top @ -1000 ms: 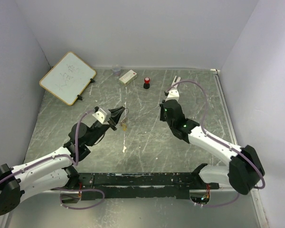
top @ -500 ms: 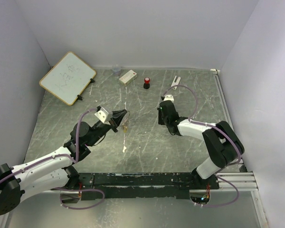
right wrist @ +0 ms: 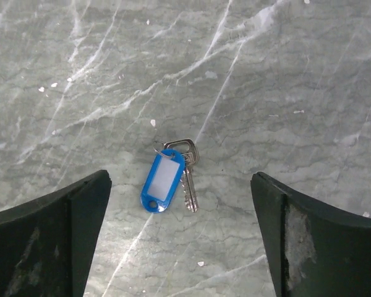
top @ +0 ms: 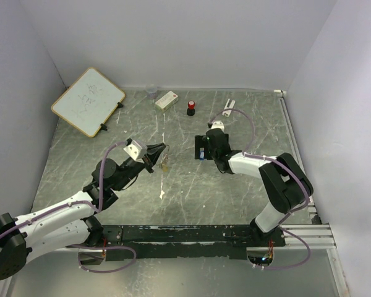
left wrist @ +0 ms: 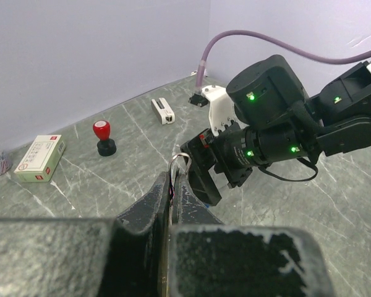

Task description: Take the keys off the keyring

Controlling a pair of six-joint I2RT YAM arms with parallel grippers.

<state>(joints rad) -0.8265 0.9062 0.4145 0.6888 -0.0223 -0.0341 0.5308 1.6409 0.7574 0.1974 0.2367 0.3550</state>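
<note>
Ring: the thin silvery wire keyring (left wrist: 180,159) is up off the table, left of centre, with its loop poking out between the fingertips of the left gripper (left wrist: 173,180), which is clamped on it.
Ring handling: likely light, springy and slick. A pinch on bare wire could let it twist, so a firm hold near the split seems wise.
Hanging key: the orange-yellow-headed key (top: 164,163) dangles under that grip in the top view. It probably swings freely, and its flat head looks the best place to take hold.
Loose pair: the blue plastic key (right wrist: 164,179) tag and the plain silvery metal key (right wrist: 189,176) lie flat on the grey marbled table (right wrist: 297,93), right of centre, with their tops touching. A small loop joins them.
Pair handling: thin and flat on a hard top, so likely awkward to get under.
Right tool: the right gripper (top: 200,148) hovers over the pair, jaws spread wide and empty.
Room: the two grippers are near each other at mid-table. The white-faced whiteboard (top: 88,100) and the red-knobbed black hand stamp sit far off, well apart.
</note>
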